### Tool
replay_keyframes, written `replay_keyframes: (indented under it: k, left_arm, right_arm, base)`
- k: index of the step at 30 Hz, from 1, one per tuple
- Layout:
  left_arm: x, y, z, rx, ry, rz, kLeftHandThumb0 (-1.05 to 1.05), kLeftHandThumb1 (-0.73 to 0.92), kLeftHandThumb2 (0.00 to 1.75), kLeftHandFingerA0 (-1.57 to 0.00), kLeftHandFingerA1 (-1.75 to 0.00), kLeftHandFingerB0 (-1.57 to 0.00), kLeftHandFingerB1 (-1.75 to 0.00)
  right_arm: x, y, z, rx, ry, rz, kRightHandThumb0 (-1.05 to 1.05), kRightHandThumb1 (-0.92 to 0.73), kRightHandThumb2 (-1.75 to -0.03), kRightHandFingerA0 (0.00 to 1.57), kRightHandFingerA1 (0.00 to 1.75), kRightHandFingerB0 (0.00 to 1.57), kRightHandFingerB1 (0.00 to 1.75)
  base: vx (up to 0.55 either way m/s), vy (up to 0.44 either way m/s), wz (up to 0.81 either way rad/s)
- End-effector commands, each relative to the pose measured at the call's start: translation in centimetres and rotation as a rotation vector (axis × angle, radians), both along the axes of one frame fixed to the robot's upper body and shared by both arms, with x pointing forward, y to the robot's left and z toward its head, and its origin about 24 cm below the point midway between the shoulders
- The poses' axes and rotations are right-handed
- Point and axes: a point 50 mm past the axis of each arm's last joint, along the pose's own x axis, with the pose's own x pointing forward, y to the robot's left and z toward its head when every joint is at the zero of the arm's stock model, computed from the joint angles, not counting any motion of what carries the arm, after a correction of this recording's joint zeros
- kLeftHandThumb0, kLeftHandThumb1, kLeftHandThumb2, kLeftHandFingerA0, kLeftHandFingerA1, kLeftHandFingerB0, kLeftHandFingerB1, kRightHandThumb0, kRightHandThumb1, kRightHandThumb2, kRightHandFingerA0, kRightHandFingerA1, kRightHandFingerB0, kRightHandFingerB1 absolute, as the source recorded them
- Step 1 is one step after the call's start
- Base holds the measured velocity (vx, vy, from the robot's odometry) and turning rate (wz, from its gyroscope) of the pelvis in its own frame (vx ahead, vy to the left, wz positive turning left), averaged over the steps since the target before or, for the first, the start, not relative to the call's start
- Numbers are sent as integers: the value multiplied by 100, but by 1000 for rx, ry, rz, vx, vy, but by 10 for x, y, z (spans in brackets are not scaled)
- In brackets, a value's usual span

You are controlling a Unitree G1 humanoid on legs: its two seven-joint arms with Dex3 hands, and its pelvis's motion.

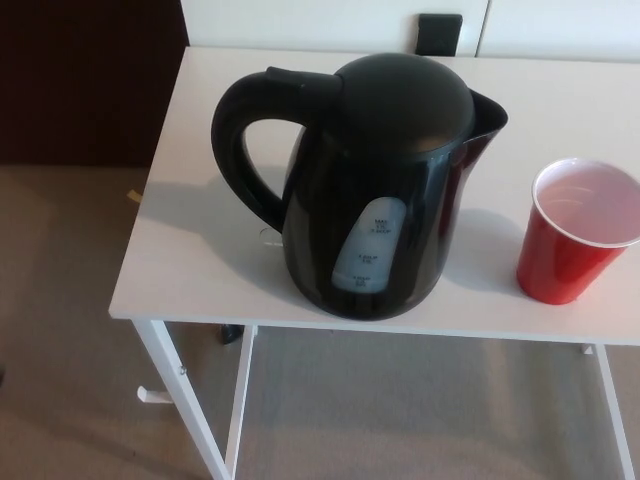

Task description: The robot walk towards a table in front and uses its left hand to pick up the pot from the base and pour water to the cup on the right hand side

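Note:
A black electric kettle, the pot (375, 185), stands upright near the front edge of a white table (200, 260). Its handle (245, 140) points to the picture's left and its spout (488, 110) to the right. A pale water-level window (367, 255) faces me. A red plastic cup (572, 232) with a white inside stands upright to the kettle's right, apart from it. The base under the kettle is hidden. Neither of my hands shows.
The table has white metal legs (185, 400) over grey carpet (70, 330). A black wall outlet (440, 33) sits behind the table's back edge. A dark panel (90, 80) fills the upper left.

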Motion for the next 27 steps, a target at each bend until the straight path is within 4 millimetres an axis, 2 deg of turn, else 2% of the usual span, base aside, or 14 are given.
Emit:
replay_keyframes:
  k: [1,2,3,4,5,9,16,18,23,27]
  left_arm:
    - [68,-59,120,218,-258,-240,-25,27,85,-8,-50,-7,-50]
    - [76,-68,122,226,-252,-246,-25,27,84,-6,-50,-6,-49]
    - [79,-72,124,230,-248,-248,-25,27,84,-6,-50,-6,-49]
    - [83,-76,125,242,-248,-256,-50,41,63,-18,-37,-14,-33]
    - [86,-80,126,245,-248,-266,-28,31,86,0,-48,0,-47]
    - [99,-97,128,259,-230,-285,-28,31,86,0,-48,0,-46]
    - [107,-108,129,278,-212,-288,-28,30,85,-1,-48,0,-47]
    - [112,-116,124,292,-177,-298,-30,29,86,0,-48,0,-47]
    - [113,-126,119,301,-155,-318,-31,27,85,-1,-48,0,-47]
    - [113,-133,118,311,-144,-330,-31,28,86,-1,-48,0,-47]
  right_arm:
    - [10,-7,7,-27,-24,-15,-39,-25,-57,81,83,67,64]
    - [10,-7,7,-28,-25,-12,-40,-26,-57,74,83,64,64]
    - [11,-7,7,-28,-26,-11,-40,-26,-57,74,83,64,64]
    - [12,-8,7,-30,-27,-9,-40,-26,-57,75,84,65,64]
    - [13,-7,8,-33,-29,-6,-40,-27,-56,80,83,68,65]
    - [16,-8,10,-36,-41,6,-41,-28,-57,79,83,68,65]
    - [19,-7,10,-33,-42,2,-41,-27,-57,79,82,67,65]
    - [19,-7,10,-35,-42,11,-42,-27,-57,80,84,66,66]
    - [19,-7,10,-29,-43,-3,-42,-27,-56,84,83,67,65]
    - [19,-7,10,-30,-43,-2,-41,-28,-56,81,83,67,65]
  base:
    - [0,0,0]
    - [0,0,0]
    - [0,0,0]
    - [0,0,0]
    - [0,0,0]
    - [0,0,0]
    - [0,0,0]
    - [0,0,0]
    - [0,0,0]
    - [0,0,0]
